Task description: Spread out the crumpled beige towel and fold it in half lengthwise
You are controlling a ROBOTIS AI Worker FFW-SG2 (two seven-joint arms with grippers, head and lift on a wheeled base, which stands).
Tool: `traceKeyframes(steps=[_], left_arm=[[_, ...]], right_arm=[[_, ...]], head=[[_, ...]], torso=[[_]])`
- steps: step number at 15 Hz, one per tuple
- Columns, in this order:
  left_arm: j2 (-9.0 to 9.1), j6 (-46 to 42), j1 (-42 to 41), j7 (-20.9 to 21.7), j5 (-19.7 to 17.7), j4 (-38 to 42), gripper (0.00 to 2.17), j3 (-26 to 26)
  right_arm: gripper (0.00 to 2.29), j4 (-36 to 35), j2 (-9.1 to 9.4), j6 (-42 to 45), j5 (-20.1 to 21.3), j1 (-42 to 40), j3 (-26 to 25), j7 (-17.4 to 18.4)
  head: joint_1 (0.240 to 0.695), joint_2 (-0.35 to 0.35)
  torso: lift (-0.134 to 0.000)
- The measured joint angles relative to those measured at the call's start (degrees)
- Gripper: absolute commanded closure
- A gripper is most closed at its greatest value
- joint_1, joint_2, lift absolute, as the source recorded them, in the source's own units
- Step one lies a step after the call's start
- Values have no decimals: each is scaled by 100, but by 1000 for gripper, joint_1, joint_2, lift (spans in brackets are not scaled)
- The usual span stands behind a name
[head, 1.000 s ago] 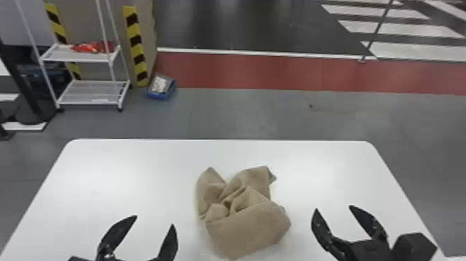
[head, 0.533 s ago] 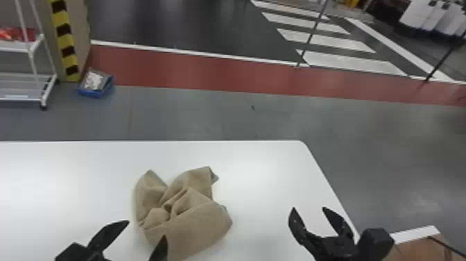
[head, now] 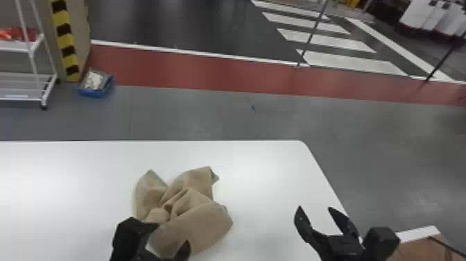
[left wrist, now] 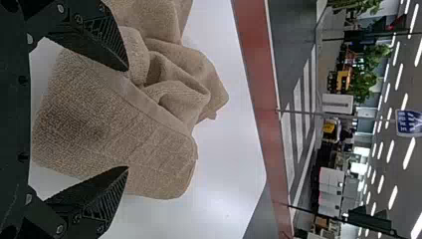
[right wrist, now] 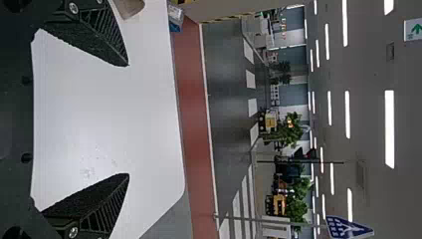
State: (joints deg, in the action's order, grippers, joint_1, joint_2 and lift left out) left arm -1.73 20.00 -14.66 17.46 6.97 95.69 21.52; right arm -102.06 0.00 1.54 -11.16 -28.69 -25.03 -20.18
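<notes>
And here's the beige towel (head: 204, 222) in a rumpled heap on the white surface (head: 69, 184), well in from the far edge and to the left of the far right corner. Two bunched peaks point toward that far edge, knotty creases pile up in the middle, and a broad, smoother flap spreads over the side nearest the robot.

Right over that near side, there's the left tool (head: 172, 233), fingers wide apart, nothing pinched between them! From the left wrist, one finger (left wrist: 94, 40) overlaps the towel close to the creases and the other (left wrist: 97, 199) overlaps the smooth flap's border; whether either touches cloth, I can't tell.

Over on the other side, the right tool (head: 315, 208) hangs by the right edge of the surface, well apart from the towel, its fingers parted too and empty.

Look past the far edge: grey floor (head: 194, 114), then a red band (head: 208, 73) running across, with white crossing stripes (head: 350, 62) beyond it. Off to the left stands a white rack (head: 45, 83) with something red (head: 17, 34) on a shelf, next to a yellow-and-black strip (head: 66, 38), and a blue tray (head: 93, 92) sits on the floor beside them.
</notes>
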Motion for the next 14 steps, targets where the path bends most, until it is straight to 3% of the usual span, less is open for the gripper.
traceKeyframes(steps=[3, 10, 11, 14], left_arm=[[29, 8, 110, -96, 6, -205, 360, 1], [40, -46, 212, -400, 6, -237, 269, 20], [40, -38, 251, -385, 5, -238, 458, 25], [15, -35, 302, -259, 2, -277, 1376, 33]], right_arm=[[90, 67, 0, -43, 15, 87, 60, -25], [90, 162, 0, -44, 59, 146, 122, -39], [90, 175, 0, -44, 65, 157, 127, -39], [90, 218, 0, -44, 70, 189, 134, -47]], head=[[695, -350], [695, -350], [695, -350], [695, -350]], torso=[[0], [0], [0], [0]])
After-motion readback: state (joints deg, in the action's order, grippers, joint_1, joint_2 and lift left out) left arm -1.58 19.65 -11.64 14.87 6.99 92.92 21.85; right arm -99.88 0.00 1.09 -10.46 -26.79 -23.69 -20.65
